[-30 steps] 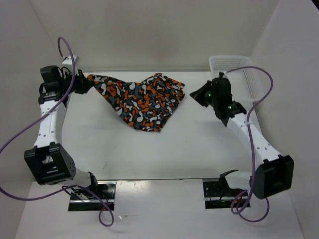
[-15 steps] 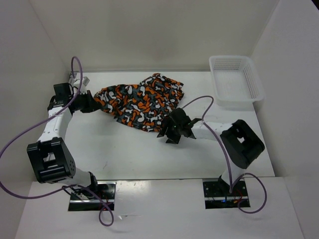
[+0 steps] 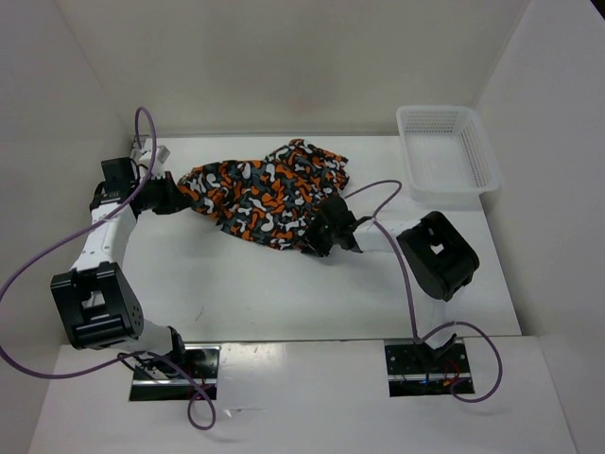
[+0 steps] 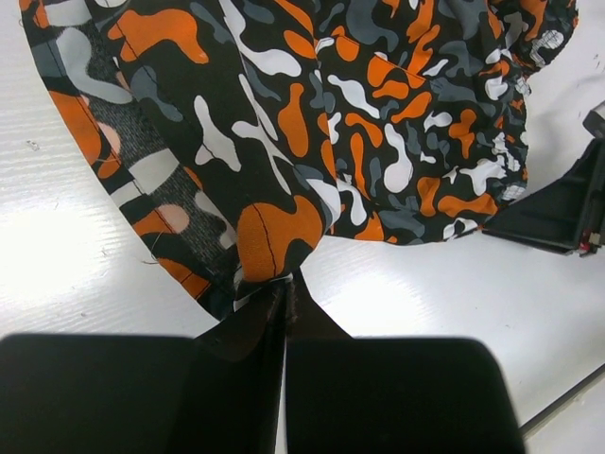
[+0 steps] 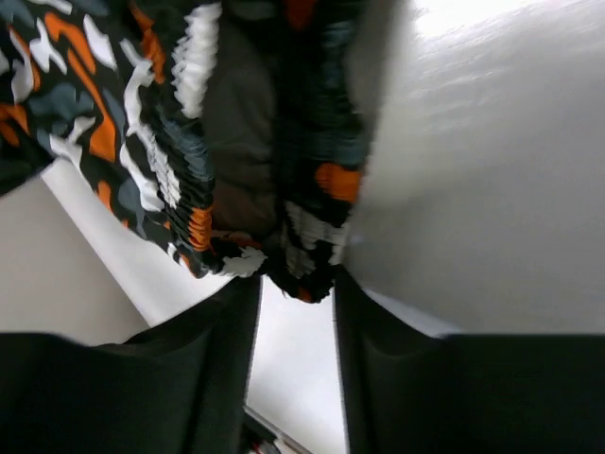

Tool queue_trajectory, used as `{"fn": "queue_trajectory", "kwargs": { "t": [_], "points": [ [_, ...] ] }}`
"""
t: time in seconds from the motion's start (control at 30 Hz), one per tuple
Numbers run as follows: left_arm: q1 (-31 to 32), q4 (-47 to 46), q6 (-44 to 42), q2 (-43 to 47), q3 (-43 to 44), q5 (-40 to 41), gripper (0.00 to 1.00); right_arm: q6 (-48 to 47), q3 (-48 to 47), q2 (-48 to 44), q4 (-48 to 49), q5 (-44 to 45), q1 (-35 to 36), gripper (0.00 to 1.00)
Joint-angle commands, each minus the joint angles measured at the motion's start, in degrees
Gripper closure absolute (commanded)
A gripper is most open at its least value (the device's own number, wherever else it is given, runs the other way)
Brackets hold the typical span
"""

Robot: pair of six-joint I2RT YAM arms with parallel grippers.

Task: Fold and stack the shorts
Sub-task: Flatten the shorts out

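the right gripper [image 3: 326, 236] sits low on the white table [image 3: 236, 284], at the near right edge of the shorts [image 3: 260, 194]. its fingers [image 5: 217, 331] stand a narrow gap apart, and the gathered waistband just dips between their tips. farther left, the left gripper [image 4: 285, 284] is pressed closed on the shorts' left edge, pinching a fold of the orange, grey, black and white print. the shorts lie rumpled between both grippers, mid-table toward the far side. a white mesh basket [image 3: 477, 156] stands at the far right, well apart.
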State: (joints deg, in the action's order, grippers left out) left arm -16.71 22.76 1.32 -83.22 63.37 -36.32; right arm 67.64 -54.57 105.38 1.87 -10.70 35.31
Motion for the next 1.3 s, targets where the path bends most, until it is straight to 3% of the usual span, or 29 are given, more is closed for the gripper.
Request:
{"fn": "queue_trajectory", "kwargs": {
  "t": [0.0,0.17,0.3,0.47,0.67,0.83,0.87,0.93,0.97,1.2,1.27],
  "points": [
    [-0.3,-0.3,-1.3,2.0,0.7,-1.4,1.00,1.7,-2.4,1.8,0.2,5.3,-0.7,0.61],
    [-0.3,-0.3,-1.3,2.0,0.1,-1.4,1.00,0.2,-4.8,1.8,-2.7,7.4,-1.9,1.00],
    [-0.8,1.0,-1.3,1.5,-0.4,-1.4,1.00,-0.3,-2.6,-1.2,-4.1,9.5,-1.9,1.00],
    [-0.8,3.5,-1.3,-0.9,0.1,-0.1,1.00,-2.1,4.6,-14.0,-10.7,15.0,-2.4,1.00],
    [-0.8,3.9,-1.3,-6.0,-6.4,0.7,0.99,-1.6,13.2,-27.9,-18.5,20.9,-2.4,1.00],
    [-1.3,4.4,-1.3,-1.5,-8.9,3.8,0.71,-1.0,15.2,-30.1,-22.2,25.1,-2.4,1.00],
    [-1.3,5.0,-1.3,-0.5,-8.9,5.3,0.46,-1.7,15.2,-30.1,-22.8,25.6,-2.4,1.00],
    [-1.3,5.7,-1.3,2.1,-8.9,8.9,0.17,-2.2,15.7,-30.1,-22.8,25.6,-2.4,1.00],
    [-1.3,5.7,-1.3,2.1,-8.9,9.6,0.07,-2.2,15.7,-30.1,-22.8,25.6,-2.4,1.00],
    [-1.3,6.2,-1.3,0.9,-13.1,16.1,0.04,-2.2,17.6,-32.2,-23.3,24.5,-3.7,1.00],
    [-1.3,5.0,-1.3,0.9,-16.2,17.6,0.09,-2.8,20.1,-34.3,-22.8,22.4,-5.8,1.00]
  ]
}}
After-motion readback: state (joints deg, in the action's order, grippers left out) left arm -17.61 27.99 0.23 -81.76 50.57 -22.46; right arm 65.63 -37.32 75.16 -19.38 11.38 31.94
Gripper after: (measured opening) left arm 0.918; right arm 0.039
